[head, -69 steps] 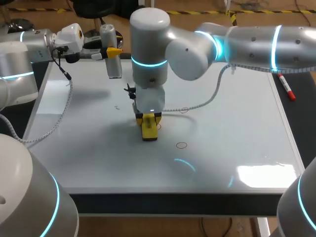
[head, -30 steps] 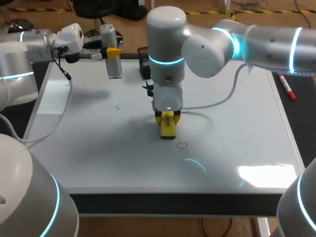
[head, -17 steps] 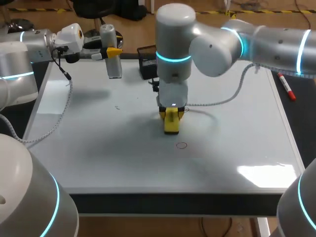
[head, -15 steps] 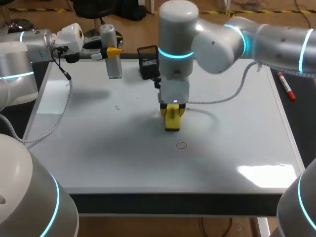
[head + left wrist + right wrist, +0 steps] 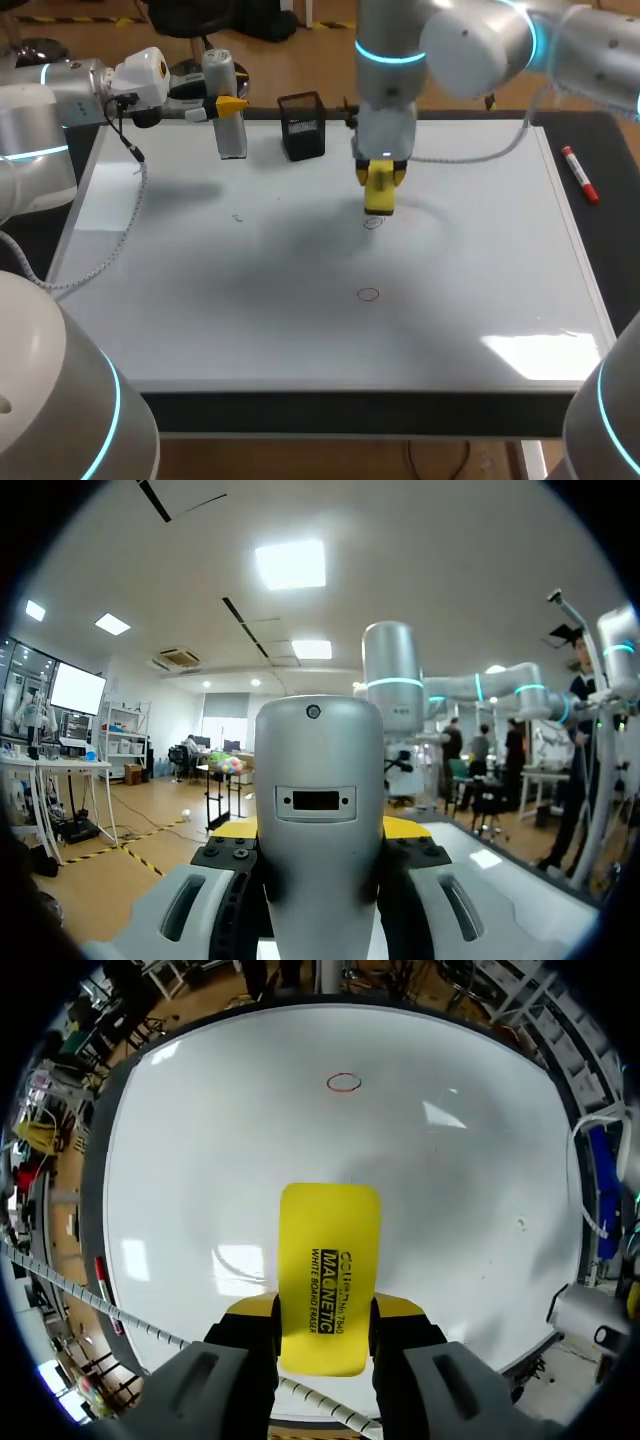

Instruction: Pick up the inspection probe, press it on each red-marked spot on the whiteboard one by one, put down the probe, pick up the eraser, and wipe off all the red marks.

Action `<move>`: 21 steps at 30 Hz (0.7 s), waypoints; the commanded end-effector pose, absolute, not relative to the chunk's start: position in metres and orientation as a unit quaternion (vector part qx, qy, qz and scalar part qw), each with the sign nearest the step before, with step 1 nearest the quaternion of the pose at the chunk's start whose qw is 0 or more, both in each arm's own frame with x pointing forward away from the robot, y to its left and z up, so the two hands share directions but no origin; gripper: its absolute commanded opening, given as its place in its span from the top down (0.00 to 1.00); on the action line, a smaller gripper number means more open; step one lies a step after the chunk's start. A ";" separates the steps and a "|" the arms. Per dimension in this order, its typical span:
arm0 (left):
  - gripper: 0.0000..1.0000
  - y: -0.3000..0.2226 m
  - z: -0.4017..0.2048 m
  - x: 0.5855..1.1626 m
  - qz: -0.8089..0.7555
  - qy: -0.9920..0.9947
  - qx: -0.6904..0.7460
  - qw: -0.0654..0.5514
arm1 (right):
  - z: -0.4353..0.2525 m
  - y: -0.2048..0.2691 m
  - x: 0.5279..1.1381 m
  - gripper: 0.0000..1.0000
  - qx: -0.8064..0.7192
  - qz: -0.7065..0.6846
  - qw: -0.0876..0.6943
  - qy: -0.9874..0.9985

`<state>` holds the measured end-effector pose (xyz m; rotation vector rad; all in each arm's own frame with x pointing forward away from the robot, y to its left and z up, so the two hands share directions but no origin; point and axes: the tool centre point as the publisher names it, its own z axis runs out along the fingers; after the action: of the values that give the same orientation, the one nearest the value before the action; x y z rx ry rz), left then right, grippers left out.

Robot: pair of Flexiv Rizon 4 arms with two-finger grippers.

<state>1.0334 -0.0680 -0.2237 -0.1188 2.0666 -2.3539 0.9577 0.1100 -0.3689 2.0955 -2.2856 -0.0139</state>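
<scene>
My right gripper point(image 5: 380, 175) is shut on the yellow eraser point(image 5: 379, 190), which hangs over the whiteboard point(image 5: 480, 260) just behind a faint red circle point(image 5: 373, 222). A second red circle point(image 5: 368, 294) lies nearer the front. In the right wrist view the eraser point(image 5: 328, 1260) sits between the gripper's point(image 5: 325, 1310) fingers, with one red circle point(image 5: 344, 1082) ahead of it. At the board's far left edge my left gripper point(image 5: 230, 104) is shut on the silver inspection probe point(image 5: 229, 120). The probe point(image 5: 320, 810) fills the left wrist view, held in that gripper point(image 5: 320, 830).
A black mesh holder point(image 5: 303, 125) stands at the board's far edge, left of the eraser. A red marker point(image 5: 580, 175) lies on the dark surface beyond the board's right edge. A tiny faint mark point(image 5: 238, 217) shows on the left half of the board.
My right arm has carried the eraser from the board's middle toward the far right, uncovering the black holder. The left arm and probe have not moved.
</scene>
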 end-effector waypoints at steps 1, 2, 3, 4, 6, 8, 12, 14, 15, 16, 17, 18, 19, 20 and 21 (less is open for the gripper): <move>1.00 -0.068 -0.223 1.034 -0.751 0.659 -0.038 0.004 | -0.358 0.088 0.983 1.00 0.662 0.001 0.021 -0.749; 1.00 -0.068 -0.223 1.034 -0.751 0.659 -0.038 0.004 | -0.356 0.081 0.991 1.00 0.657 0.003 0.020 -0.754; 1.00 -0.068 -0.223 1.034 -0.751 0.659 -0.038 0.004 | -0.354 0.075 0.997 1.00 0.652 0.002 0.018 -0.758; 1.00 -0.068 -0.223 1.034 -0.751 0.659 -0.038 0.004 | -0.352 0.070 1.003 1.00 0.648 0.008 0.018 -0.762; 1.00 -0.068 -0.223 1.034 -0.751 0.659 -0.038 0.004 | -0.348 0.058 1.016 1.00 0.639 0.011 0.016 -0.769; 1.00 -0.068 -0.223 1.034 -0.751 0.659 -0.038 0.004 | -0.345 0.047 1.027 1.00 0.633 0.018 0.016 -0.774; 1.00 -0.068 -0.223 1.034 -0.751 0.659 -0.038 0.004 | -0.340 0.027 1.045 1.00 0.617 0.020 0.014 -0.787; 1.00 -0.068 -0.223 1.034 -0.751 0.659 -0.038 0.004 | -0.339 0.017 1.052 1.00 0.614 0.024 0.016 -0.789; 1.00 -0.068 -0.223 1.034 -0.751 0.659 -0.038 0.004 | -0.338 0.012 1.055 1.00 0.606 0.019 0.016 -0.795; 1.00 -0.068 -0.223 1.034 -0.751 0.659 -0.038 0.004 | -0.338 0.007 1.059 1.00 0.605 0.018 0.016 -0.796; 1.00 -0.068 -0.223 1.034 -0.751 0.659 -0.038 0.004 | -0.339 0.002 1.061 1.00 0.601 0.023 0.021 -0.798; 1.00 -0.068 -0.223 1.034 -0.751 0.659 -0.038 0.004 | -0.341 -0.003 1.065 1.00 0.596 0.020 0.023 -0.803; 1.00 -0.068 -0.223 1.034 -0.751 0.659 -0.038 0.004 | -0.341 -0.008 1.068 1.00 0.591 0.015 0.024 -0.806; 1.00 -0.068 -0.223 1.034 -0.751 0.659 -0.038 0.004 | -0.342 -0.014 1.069 1.00 0.587 0.016 0.025 -0.809; 1.00 -0.068 -0.223 1.034 -0.751 0.659 -0.038 0.004 | -0.342 -0.019 1.071 1.00 0.582 0.015 0.026 -0.813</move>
<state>1.0334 -0.0680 -0.2237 -0.1188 2.0667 -2.3539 1.0622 -0.0096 -0.3416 1.8062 -2.5182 0.0747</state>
